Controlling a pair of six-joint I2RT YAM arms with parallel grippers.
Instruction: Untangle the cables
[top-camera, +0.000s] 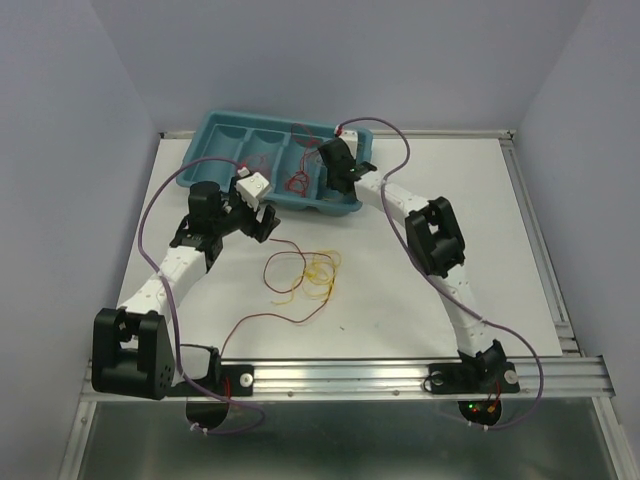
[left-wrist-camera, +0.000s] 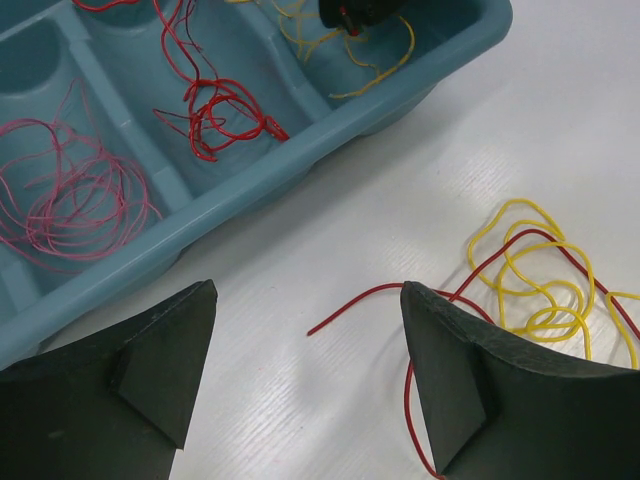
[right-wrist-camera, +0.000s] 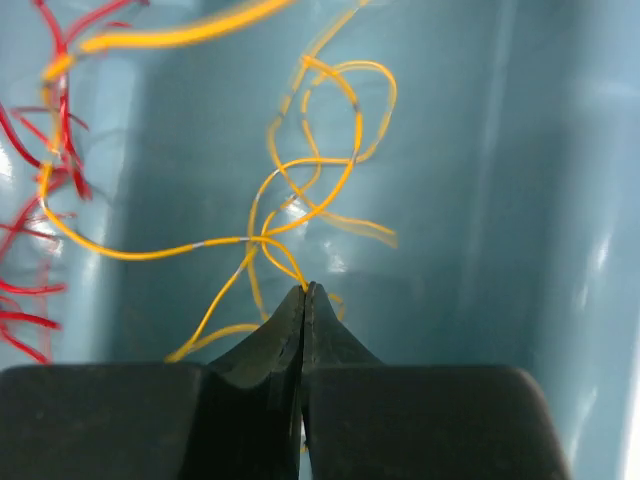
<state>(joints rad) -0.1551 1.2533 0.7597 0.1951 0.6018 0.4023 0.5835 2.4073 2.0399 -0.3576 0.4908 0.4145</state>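
Observation:
A tangle of yellow cables (top-camera: 318, 272) and a dark red cable (top-camera: 280, 316) lies on the table's middle; it also shows in the left wrist view (left-wrist-camera: 540, 275), with a red cable end (left-wrist-camera: 350, 303) on the table well below my left jaws. My left gripper (top-camera: 262, 212) (left-wrist-camera: 308, 370) is open well above the table, near the tray. My right gripper (top-camera: 340, 172) (right-wrist-camera: 305, 290) is shut on an orange-yellow cable (right-wrist-camera: 300, 190) inside the teal tray's (top-camera: 215, 130) right compartment. Red cables (left-wrist-camera: 215, 115) and pink-red cables (left-wrist-camera: 70, 200) lie in other compartments.
The teal divided tray (left-wrist-camera: 300, 140) stands at the table's back left. Purple arm cables (top-camera: 395, 140) loop over the table by each arm. A metal rail (top-camera: 400, 375) runs along the near edge.

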